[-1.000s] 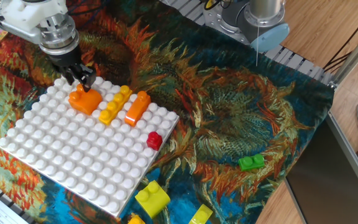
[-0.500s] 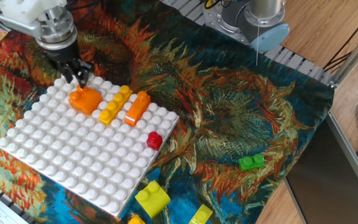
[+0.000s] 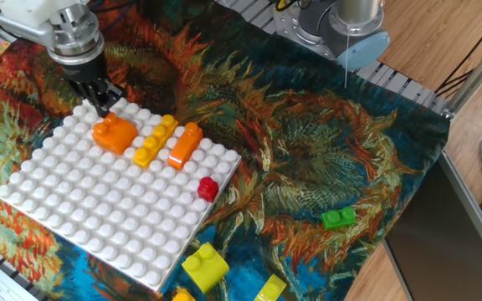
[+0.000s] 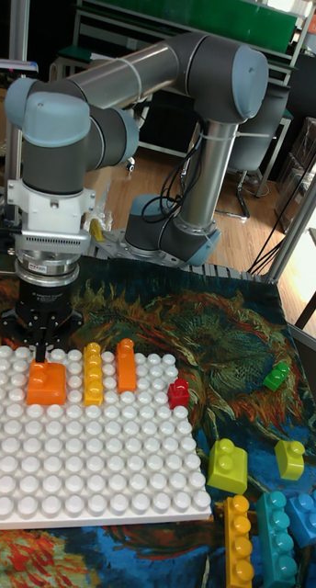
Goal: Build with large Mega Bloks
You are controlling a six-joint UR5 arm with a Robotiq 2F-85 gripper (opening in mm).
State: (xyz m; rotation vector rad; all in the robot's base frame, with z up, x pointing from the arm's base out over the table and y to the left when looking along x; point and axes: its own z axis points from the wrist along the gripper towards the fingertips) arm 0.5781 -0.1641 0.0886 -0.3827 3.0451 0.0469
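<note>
Gripper hangs just above the far edge of the white baseplate, its dark fingers drawn close together with nothing between them; in the tall fixed view the tips sit just over the back of the square orange block, and whether they touch it I cannot tell.

Four pieces stand on the plate — the square orange block, a yellow bar beside it, a longer orange bar next along, and a small red cube near the plate's right edge, apart from the other three. All seem pressed down flat on the studs.

Off the plate, loose on the patterned cloth, lie a green brick well to the right and a yellow brick by the near corner, with another yellow piece at the bottom edge. The tall view also shows a further yellow bar and teal bricks there.

My judgement: the build is partly under way — a first row laid, nothing yet stacked, several bricks left to fetch.
</note>
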